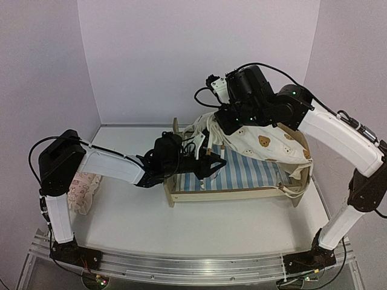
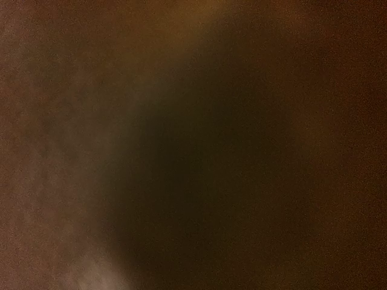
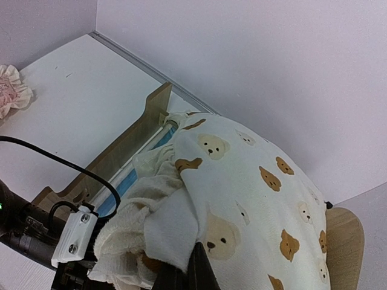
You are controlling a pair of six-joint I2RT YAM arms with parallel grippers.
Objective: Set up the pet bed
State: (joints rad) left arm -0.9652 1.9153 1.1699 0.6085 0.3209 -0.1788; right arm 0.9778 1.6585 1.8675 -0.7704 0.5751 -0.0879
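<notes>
Our right gripper (image 3: 195, 273) is clamped on a bunch of the bear quilt (image 1: 266, 145), holding it up so it drapes onto the pet bed (image 1: 230, 194) right below those fingers. Our left gripper (image 1: 213, 167) hovers low over the striped mattress (image 1: 251, 172), probably to help spread things, but its camera's blacked out, so we can't tell if it's gripping anything

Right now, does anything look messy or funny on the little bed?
Yes. The bear-print quilt is draped along the back of the pet bed, not spread over the striped mattress. The ruffled pillow lies off the bed, on the table's left side.
</notes>
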